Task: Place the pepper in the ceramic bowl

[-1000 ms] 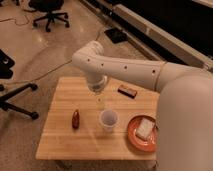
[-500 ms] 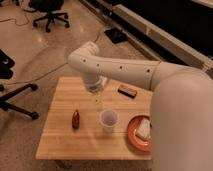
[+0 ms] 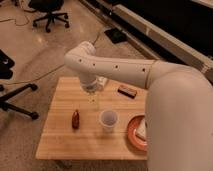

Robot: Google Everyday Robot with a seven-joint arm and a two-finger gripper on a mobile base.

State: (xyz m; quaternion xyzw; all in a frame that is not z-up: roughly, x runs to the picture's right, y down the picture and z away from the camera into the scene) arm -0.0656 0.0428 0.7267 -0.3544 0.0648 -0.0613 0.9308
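The pepper (image 3: pixel 75 119) is small, slim and dark red-brown with a slight gloss. It lies on the left half of the tabletop (image 3: pixel 65 141), long axis running away from the front edge, well apart from everything else. One end looks narrower than the other, though which one tapers is hard to tell.

The tabletop is pale wood in butcher-block strips, rectangular and matte. Just right of the pepper stands a cup (image 3: pixel 108 120), pale and translucent, round-mouthed and upright. Further right sits the bowl (image 3: pixel 131 132), a wide, shallow orange-red dish with a raised rim. The smooth white shell of the arm (image 3: pixel 120 71) covers its right part. A dark rectangular block (image 3: pixel 127 91) lies flat near the back edge.

The claw (image 3: pixel 92 98) hangs beneath the rounded wrist over the middle of the tabletop, behind the cup and up-right of the pepper, touching neither. Whether it is apart or together cannot be told. It carries nothing that can be seen.
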